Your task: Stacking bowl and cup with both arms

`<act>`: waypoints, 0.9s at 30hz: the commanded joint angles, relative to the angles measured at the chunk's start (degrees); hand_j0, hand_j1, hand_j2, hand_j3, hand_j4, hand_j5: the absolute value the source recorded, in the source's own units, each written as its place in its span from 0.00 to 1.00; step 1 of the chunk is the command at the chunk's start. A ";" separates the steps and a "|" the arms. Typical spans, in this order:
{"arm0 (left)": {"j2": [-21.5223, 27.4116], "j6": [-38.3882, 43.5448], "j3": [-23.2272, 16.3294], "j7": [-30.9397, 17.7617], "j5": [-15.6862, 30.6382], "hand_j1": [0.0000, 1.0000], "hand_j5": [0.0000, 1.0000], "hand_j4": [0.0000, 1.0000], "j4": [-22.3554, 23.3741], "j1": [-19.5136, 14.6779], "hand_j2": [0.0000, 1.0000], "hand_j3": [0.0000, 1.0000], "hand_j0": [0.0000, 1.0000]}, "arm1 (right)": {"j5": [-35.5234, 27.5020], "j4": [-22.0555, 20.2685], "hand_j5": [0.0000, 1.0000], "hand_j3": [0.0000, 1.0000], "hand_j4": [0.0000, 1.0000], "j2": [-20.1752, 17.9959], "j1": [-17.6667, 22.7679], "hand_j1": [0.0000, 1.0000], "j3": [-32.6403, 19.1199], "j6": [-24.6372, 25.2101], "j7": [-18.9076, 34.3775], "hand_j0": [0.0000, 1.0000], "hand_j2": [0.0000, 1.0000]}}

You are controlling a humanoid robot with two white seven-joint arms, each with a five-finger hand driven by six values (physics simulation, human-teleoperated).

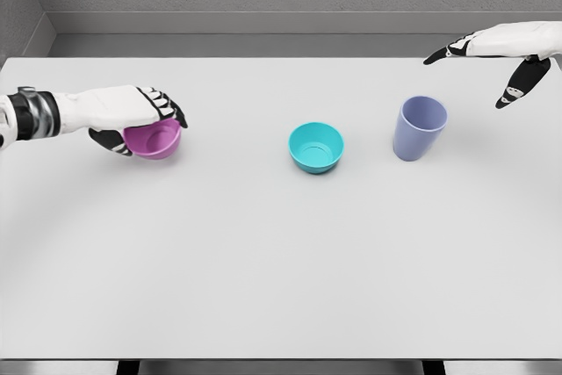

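A pink bowl (154, 140) is held up over the left of the white table (263, 261), and my left hand (140, 125) is curled over its rim, fingers on the far edge and thumb below. A teal bowl (316, 147) stands upright in the middle. To its right stands a lavender cup (419, 127), upright and untouched. My right hand (505, 63) hovers above and to the right of the cup with fingers spread, holding nothing.
A grey wall runs behind the table's far edge. The table's front edge lies along the bottom of the view.
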 commanded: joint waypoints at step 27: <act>-5.23 0.14 -0.04 0.06 0.05 0.58 0.58 0.58 -4.44 -0.18 0.58 0.58 0.58 | -0.22 0.09 1.00 1.00 1.00 -0.21 -0.09 1.00 0.00 0.13 -0.02 1.00 1.00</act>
